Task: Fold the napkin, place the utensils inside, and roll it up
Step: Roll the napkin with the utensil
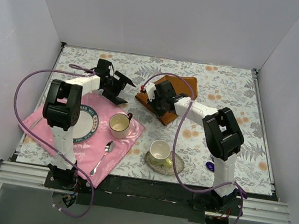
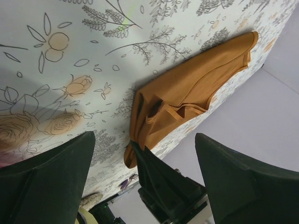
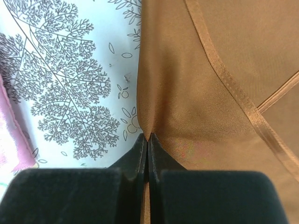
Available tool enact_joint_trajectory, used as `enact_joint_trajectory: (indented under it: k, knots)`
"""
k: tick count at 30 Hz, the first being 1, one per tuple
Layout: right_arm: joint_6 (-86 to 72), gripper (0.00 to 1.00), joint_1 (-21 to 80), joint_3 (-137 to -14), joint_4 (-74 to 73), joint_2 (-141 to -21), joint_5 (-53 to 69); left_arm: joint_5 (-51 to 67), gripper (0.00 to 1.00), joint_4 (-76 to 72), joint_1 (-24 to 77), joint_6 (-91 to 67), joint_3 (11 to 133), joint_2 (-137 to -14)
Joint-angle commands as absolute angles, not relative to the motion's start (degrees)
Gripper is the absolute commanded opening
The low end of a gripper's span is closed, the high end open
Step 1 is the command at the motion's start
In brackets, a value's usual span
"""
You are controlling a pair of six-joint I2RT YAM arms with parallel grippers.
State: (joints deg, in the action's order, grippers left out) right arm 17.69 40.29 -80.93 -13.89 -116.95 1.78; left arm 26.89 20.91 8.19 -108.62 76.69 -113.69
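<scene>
The rust-orange napkin [image 1: 185, 86] lies crumpled and partly folded on the flowered tablecloth at the back centre. It also shows in the left wrist view [image 2: 196, 88] and fills about the right half of the right wrist view [image 3: 210, 84]. My right gripper [image 1: 151, 101] is shut on the napkin's left edge, a pinch of cloth caught between its tips [image 3: 148, 137]. My left gripper [image 1: 121, 89] hangs open just left of the napkin, nothing between its fingers [image 2: 145, 140]. A purple utensil [image 1: 210, 166] lies by the right arm's base, and its fork tines show faintly in the left wrist view [image 2: 127, 182].
A pink cloth [image 1: 125, 142] at front left carries a blue-rimmed plate [image 1: 91, 128], a cup [image 1: 119, 124] and a silver spoon [image 1: 102, 158]. Another cup on a saucer [image 1: 160, 152] stands at front centre. White walls close in the table.
</scene>
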Motion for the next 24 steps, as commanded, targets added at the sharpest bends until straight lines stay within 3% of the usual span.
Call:
enact_joint_trajectory:
  k: [1, 13, 20, 24]
  knots:
    - [12.6, 0.01, 36.5, -83.8, -16.1, -118.0, 13.0, 27.9, 0.88, 20.8, 9.3, -107.4, 78.7, -113.9]
    - [6.2, 0.01, 30.3, -84.6, -15.8, -119.6, 25.2, 28.5, 0.86, 18.0, 14.2, -107.1, 83.8, -120.9]
    - [4.1, 0.01, 29.4, -85.5, -14.6, -119.9, 27.4, 27.2, 0.80, 16.3, 16.3, -107.1, 83.9, -123.0]
    - [3.4, 0.01, 29.1, -86.7, -14.9, -120.5, 28.1, 25.8, 0.70, 16.1, 17.2, -106.7, 83.9, -123.7]
